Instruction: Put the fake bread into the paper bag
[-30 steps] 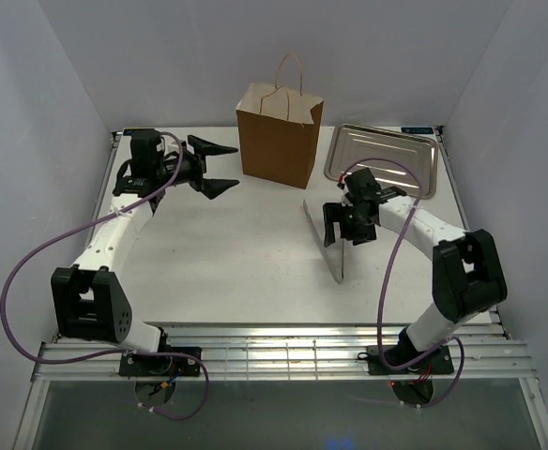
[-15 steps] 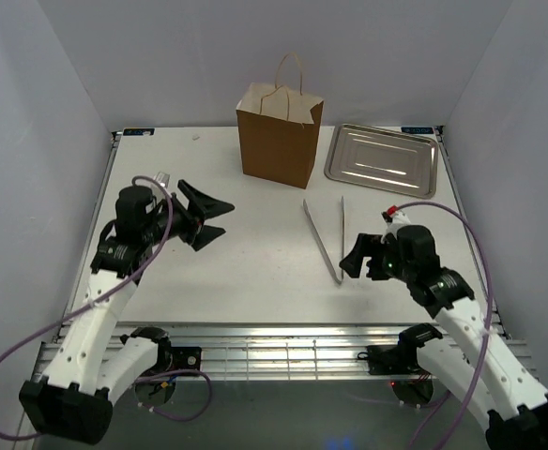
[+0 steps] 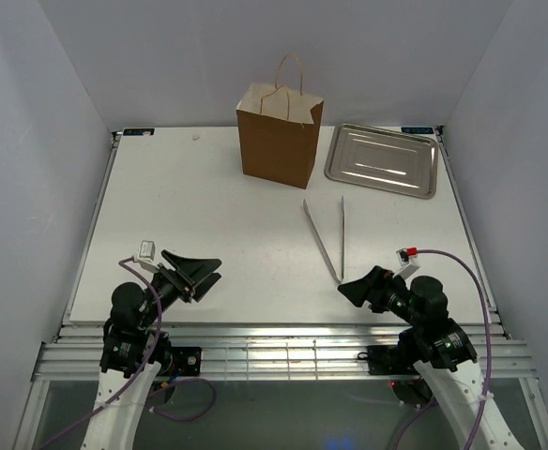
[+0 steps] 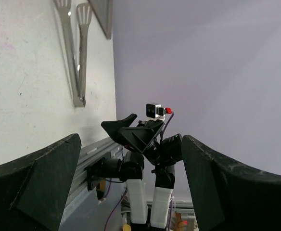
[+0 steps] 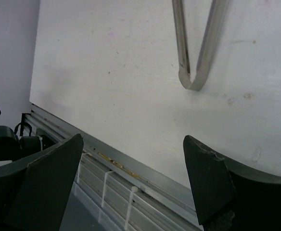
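The brown paper bag point(image 3: 280, 139) stands upright at the back centre of the table, its handles up. No fake bread shows in any view. My left gripper point(image 3: 205, 273) is open and empty, near the table's front left edge, pointing right. My right gripper point(image 3: 353, 288) is open and empty, low near the front right edge, pointing left. In the left wrist view the left gripper point(image 4: 131, 192) frames the right arm between its open jaws. In the right wrist view the right gripper point(image 5: 131, 187) hangs open over the table's front rail.
Long silver tongs point(image 3: 328, 239) lie flat right of centre; they also show in the left wrist view point(image 4: 78, 57) and the right wrist view point(image 5: 193, 48). A flat silver tray point(image 3: 382, 159) sits at the back right. White walls enclose the table.
Both arms have pulled back from mid-table to the near edge and folded. The left gripper left the bag's side; the right gripper left the tongs. Both stayed open.
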`<state>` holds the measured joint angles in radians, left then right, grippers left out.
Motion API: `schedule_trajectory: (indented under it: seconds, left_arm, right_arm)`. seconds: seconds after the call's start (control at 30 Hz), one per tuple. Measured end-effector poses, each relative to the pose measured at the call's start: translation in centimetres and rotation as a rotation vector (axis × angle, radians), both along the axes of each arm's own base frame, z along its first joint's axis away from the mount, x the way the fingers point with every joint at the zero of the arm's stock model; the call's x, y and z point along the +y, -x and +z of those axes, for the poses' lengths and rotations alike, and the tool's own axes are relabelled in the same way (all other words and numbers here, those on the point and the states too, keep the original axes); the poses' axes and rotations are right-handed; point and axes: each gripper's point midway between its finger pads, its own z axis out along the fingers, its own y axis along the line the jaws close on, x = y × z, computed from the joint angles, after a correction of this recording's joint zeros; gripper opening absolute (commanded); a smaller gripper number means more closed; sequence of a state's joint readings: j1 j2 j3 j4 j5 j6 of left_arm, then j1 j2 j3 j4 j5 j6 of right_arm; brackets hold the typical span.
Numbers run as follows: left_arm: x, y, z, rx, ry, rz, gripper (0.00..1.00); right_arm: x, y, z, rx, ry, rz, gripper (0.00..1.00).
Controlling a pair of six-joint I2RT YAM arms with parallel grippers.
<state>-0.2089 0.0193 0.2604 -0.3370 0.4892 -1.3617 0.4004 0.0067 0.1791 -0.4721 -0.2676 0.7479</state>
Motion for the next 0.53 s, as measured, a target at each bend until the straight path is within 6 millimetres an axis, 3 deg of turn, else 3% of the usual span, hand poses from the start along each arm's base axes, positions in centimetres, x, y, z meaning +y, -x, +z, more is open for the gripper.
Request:
schedule_trajectory:
  seconds: [0.17, 0.23, 0.33, 0.53]
  left_arm:
    - [-1.2, 0.0, -5.7, 0.122, 0.018, -0.084, 0.97]
    - [-1.6, 0.4, -7.1, 0.154, 0.021, -0.12, 0.97]
    - [-2.1, 1.1, -6.8, 0.142, 0.034, -0.173, 0.97]
    - [-2.8, 2.3, -3.7, 0.004, 0.075, -0.267, 0.98]
  right_arm:
    - [-0.9, 1.7, -3.4, 0.179, 0.046, -0.036, 0.9]
    - [-1.0, 2.3, -5.0, 0.241, 0.057, -0.034, 0.9]
    - [-0.7, 2.4, -5.1, 0.264, 0.032, -0.037, 0.9]
    - [-0.3, 2.7, -4.9, 0.266, 0.015, -0.008, 0.9]
